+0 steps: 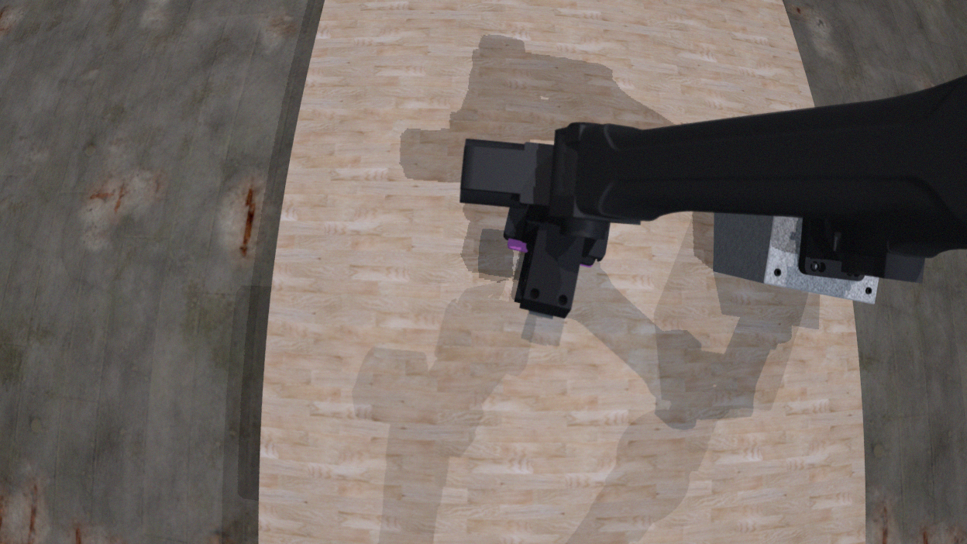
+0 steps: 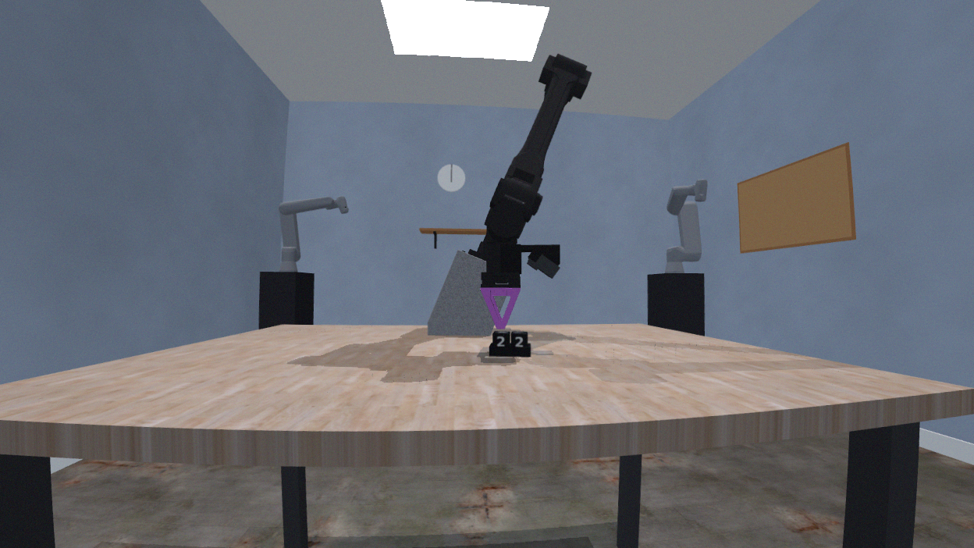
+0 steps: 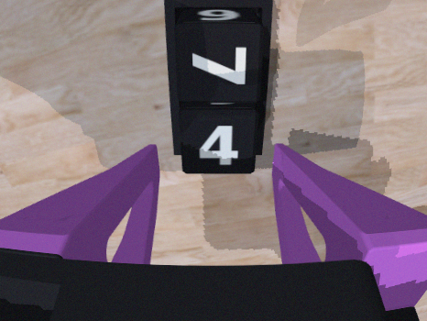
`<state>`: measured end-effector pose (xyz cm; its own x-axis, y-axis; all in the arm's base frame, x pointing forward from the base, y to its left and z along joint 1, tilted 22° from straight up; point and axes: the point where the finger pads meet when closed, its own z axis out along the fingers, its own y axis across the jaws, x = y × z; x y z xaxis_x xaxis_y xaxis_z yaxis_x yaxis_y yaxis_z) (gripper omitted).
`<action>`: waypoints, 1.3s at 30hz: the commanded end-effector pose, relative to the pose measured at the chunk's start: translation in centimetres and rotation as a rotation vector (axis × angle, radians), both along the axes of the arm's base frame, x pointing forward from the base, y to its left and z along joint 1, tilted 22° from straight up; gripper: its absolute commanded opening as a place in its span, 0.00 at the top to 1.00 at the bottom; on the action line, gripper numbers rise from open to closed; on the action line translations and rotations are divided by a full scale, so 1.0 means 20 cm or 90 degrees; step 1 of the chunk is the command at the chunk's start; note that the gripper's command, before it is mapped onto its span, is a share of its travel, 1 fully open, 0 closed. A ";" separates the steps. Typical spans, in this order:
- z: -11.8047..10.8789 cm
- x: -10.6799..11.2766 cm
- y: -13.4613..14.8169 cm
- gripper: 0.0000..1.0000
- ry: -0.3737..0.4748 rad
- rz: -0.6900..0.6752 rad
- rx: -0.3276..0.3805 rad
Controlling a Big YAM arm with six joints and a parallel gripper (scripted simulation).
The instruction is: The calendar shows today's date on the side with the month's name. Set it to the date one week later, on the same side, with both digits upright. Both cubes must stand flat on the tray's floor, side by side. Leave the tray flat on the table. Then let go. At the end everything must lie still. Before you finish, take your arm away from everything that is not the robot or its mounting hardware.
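Observation:
The black calendar tray stands flat on the wooden table with two black cubes side by side in it. In the wrist view the far cube (image 3: 220,65) shows a 7 on top and the near cube (image 3: 220,145) shows a 4. In the exterior view the tray (image 2: 509,347) shows 2 and 2 on the faces toward the camera. My gripper (image 3: 215,158) (image 2: 502,325) has purple fingers, is open and holds nothing. It points straight down just above the left cube. In the top view my arm (image 1: 547,263) hides the calendar.
The arm's grey wedge-shaped base (image 2: 454,296) stands just behind the calendar and also shows in the top view (image 1: 757,253). Two grey arms on black pedestals (image 2: 286,300) (image 2: 674,300) stand beyond the table's back corners.

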<state>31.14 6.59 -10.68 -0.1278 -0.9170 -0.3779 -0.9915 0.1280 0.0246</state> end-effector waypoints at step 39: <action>-0.11 0.08 0.07 0.55 -0.019 -0.002 0.003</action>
